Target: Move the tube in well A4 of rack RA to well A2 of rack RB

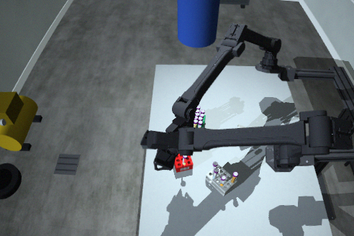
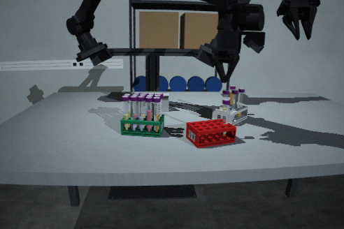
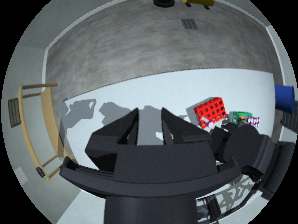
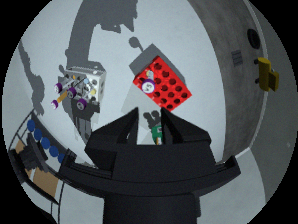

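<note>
The green rack RA (image 2: 142,133) (image 1: 205,119) (image 3: 242,114) holds several purple-capped tubes; its individual wells cannot be told. The white rack RB (image 2: 242,119) (image 1: 213,185) (image 4: 101,80) stands level with several purple-capped tubes. A single purple-capped tube (image 4: 148,86) (image 2: 226,102) stands in a corner well of the red rack (image 4: 172,90) (image 2: 210,140) (image 3: 210,111). My right gripper (image 4: 149,111) (image 2: 225,80) is partly open and empty, above and beside the red rack. My left gripper (image 3: 150,111) (image 2: 303,38) is partly open and empty, high above the table, well away from the racks.
The red rack stands between the green and white racks, toward the table's far edge. In the top view, the left arm (image 1: 247,138) crosses over the right arm's wrist and hides part of it. A small pale box (image 2: 166,102) stands behind the green rack. DONE's lamp is not discernible.
</note>
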`<state>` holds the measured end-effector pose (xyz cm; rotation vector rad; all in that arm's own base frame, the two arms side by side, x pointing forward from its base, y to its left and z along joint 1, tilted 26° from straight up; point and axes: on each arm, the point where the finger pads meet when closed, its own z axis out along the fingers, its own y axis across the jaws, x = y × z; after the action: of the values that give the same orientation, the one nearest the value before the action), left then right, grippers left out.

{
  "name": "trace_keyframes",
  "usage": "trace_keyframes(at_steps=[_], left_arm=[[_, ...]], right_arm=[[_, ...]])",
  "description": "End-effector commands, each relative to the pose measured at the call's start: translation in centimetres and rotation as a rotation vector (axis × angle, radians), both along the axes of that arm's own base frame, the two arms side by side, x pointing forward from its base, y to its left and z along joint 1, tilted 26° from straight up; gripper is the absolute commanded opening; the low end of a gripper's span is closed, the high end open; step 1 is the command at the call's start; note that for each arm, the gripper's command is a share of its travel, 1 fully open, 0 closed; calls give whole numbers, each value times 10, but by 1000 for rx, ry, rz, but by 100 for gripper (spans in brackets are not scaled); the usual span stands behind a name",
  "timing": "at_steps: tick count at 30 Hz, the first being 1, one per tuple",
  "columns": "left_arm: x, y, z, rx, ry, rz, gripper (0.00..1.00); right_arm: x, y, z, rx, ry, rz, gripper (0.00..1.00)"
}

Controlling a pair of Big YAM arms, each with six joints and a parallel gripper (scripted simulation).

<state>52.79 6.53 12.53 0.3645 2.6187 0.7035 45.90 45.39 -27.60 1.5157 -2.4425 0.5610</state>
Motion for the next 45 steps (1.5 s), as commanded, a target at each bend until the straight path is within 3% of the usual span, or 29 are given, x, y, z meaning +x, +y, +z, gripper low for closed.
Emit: trace_keyframes(at_steps=[1, 3, 5, 18, 22, 33, 37, 40, 45], left_arm=[[11, -2, 15, -1, -36, -3, 30], [11, -2, 15, -1, -36, -3, 30], [11, -2, 15, -1, -36, -3, 30], [11, -2, 15, -1, -36, -3, 30], [11, -2, 15, -1, -36, -3, 30], [11, -2, 15, -1, -36, -3, 30], [11, -2, 15, -1, -36, -3, 30], [11, -2, 15, -1, -36, -3, 30], [11, -2, 15, -1, -36, -3, 30]], right_arm=[[7, 13, 12, 24, -19, 3, 30], [-10, 13, 25, 35, -56, -52, 30], [-10, 13, 25, 35, -56, -52, 30], [-66, -45, 52, 44, -227, -436, 30], [-63, -49, 52, 43, -227, -444, 30], [-61, -118, 74, 36, -220, -441, 30], [-63, -137, 84, 35, -220, -441, 30], [-74, -128, 86, 39, -218, -410, 30], [-68, -164, 95, 33, -221, -440, 30]])
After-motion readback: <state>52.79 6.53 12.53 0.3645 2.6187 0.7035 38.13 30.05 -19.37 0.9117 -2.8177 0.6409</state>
